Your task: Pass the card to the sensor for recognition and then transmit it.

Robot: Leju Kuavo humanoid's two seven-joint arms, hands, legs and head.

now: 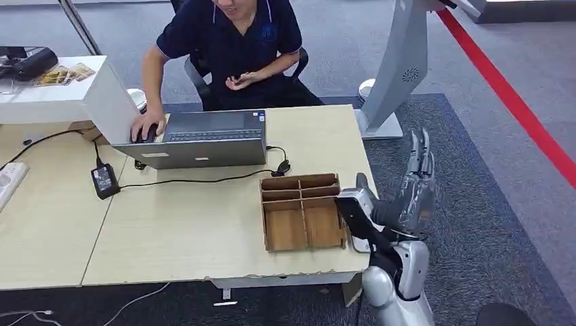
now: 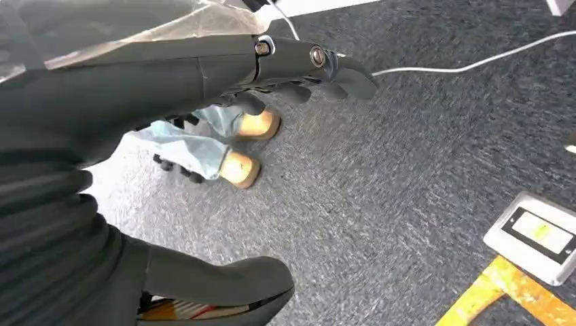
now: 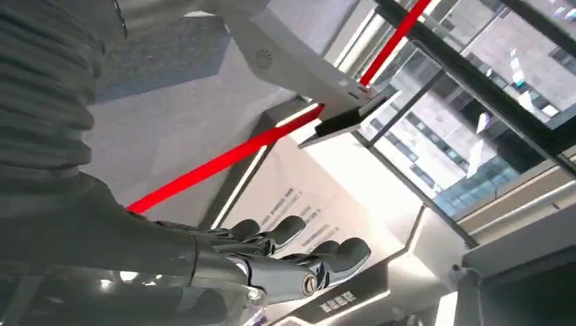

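My right hand [image 1: 416, 187] is raised beside the right end of the wooden table [image 1: 204, 231], fingers straight and pointing up, with nothing in it. In the right wrist view the same hand [image 3: 272, 261] shows stretched fingers that grip nothing, below a grey-white stand [image 3: 292, 68] with a dark slanted panel [image 3: 346, 119]. That stand [image 1: 401, 68] rises on the carpet beyond the table's far right corner. My left hand [image 2: 204, 75] hangs over the grey carpet, its fingers extended and the thumb apart, nothing plainly between them.
A wooden divided box [image 1: 302, 212] sits near the table's right front. A person [image 1: 231, 41] sits behind a laptop [image 1: 197, 139] with a cable and power brick [image 1: 103, 180]. Red floor tape [image 1: 516, 102] runs at right. Shoes [image 2: 244, 146] and a floor socket [image 2: 536, 234] lie below my left hand.
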